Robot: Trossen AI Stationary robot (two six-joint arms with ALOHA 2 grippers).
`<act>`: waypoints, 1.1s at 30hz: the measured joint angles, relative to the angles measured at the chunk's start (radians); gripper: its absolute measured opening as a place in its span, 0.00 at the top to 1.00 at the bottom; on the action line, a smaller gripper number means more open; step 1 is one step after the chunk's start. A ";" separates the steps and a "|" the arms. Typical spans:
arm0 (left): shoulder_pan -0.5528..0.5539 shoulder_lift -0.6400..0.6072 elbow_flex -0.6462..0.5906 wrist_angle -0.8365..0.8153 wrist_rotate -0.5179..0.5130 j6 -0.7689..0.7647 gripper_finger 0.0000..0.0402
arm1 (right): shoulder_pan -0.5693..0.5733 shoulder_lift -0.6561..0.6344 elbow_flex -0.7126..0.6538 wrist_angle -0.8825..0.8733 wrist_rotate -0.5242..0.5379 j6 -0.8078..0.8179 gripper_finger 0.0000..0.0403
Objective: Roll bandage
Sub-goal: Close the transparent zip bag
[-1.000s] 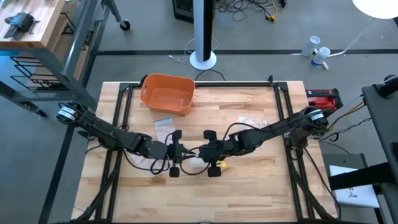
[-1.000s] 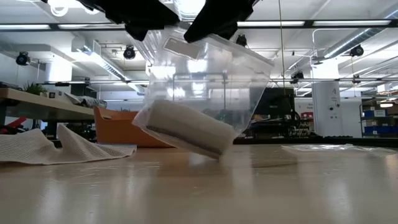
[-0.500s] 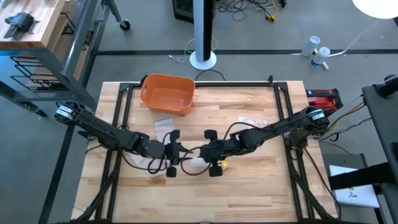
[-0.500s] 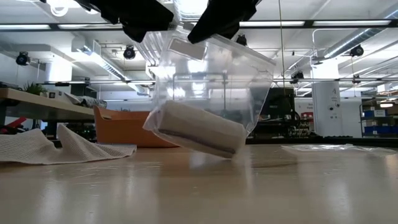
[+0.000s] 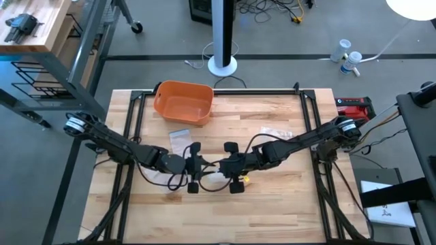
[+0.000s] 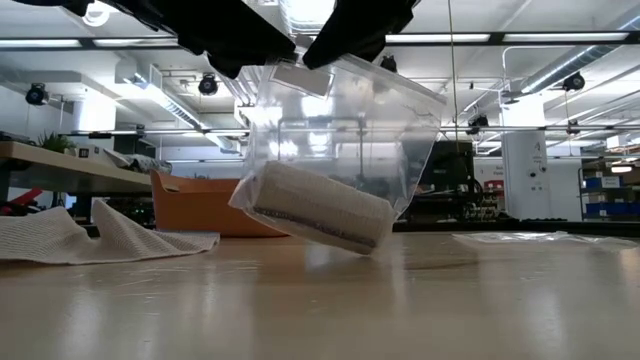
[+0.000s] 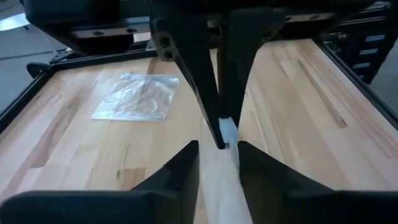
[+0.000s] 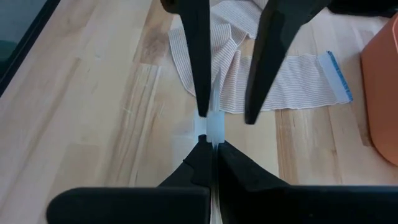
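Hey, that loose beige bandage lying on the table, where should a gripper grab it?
Take the long beige woven bandage by its blue-edged end, probably coming straight down from above: that end lies flat and straight on the wooden table, while the rest is bunched in folds. The right gripper is shut on the clear plastic bag; the left gripper stands open at it.

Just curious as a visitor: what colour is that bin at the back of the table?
Orange. The bin shows best in the high view.

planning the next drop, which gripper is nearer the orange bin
Left. The left gripper sits just below the bin; the right gripper is farther off to its right.
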State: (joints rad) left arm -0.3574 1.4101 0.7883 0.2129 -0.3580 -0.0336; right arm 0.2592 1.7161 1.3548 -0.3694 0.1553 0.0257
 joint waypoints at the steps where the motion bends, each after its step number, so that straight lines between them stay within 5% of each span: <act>1: 0.000 0.001 0.000 -0.003 0.000 -0.001 0.79 | 0.000 0.000 0.000 0.000 -0.001 0.000 1.00; 7: 0.001 0.002 0.000 -0.003 0.001 0.000 0.98 | 0.000 0.000 0.000 -0.002 -0.004 0.021 1.00; 12: 0.001 0.002 0.000 -0.002 0.000 0.018 1.00 | 0.005 -0.003 0.000 -0.053 -0.005 0.009 0.96; 23: 0.001 0.002 0.000 -0.003 -0.002 0.025 1.00 | 0.014 -0.017 -0.002 -0.041 0.002 -0.026 0.64; 33: 0.001 0.001 0.000 0.014 -0.001 0.025 1.00 | 0.013 -0.015 -0.002 0.009 0.055 -0.025 0.67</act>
State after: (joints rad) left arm -0.3561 1.4113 0.7883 0.2268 -0.3592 -0.0082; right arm 0.2726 1.7012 1.3533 -0.3604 0.2103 0.0005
